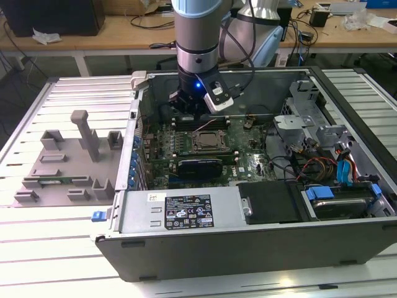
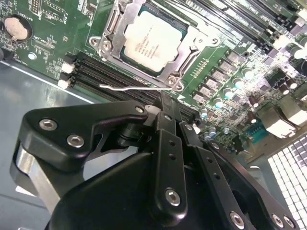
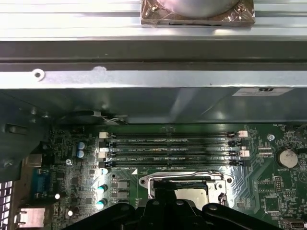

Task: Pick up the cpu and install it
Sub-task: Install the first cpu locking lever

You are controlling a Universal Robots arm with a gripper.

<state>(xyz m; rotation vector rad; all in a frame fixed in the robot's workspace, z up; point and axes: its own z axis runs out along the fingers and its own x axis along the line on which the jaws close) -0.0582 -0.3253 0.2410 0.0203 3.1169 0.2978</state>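
Already seated, the cpu [image 2: 151, 40] lies beside memory slots [image 2: 110, 76], tool [image 2: 168, 103] near.

Silver square cpu [image 2: 152, 40], seated flat in motherboard socket [image 2: 191, 48]

Arm [image 1: 197, 28] hangs plumb from above, wrist [image 1: 197, 65] vertical with a small blue light lit, black pincer [image 1: 186, 104] pointing straight down and set low, nearer the worktop's [image 1: 62, 261] far edge than its near edge in the exterior view.
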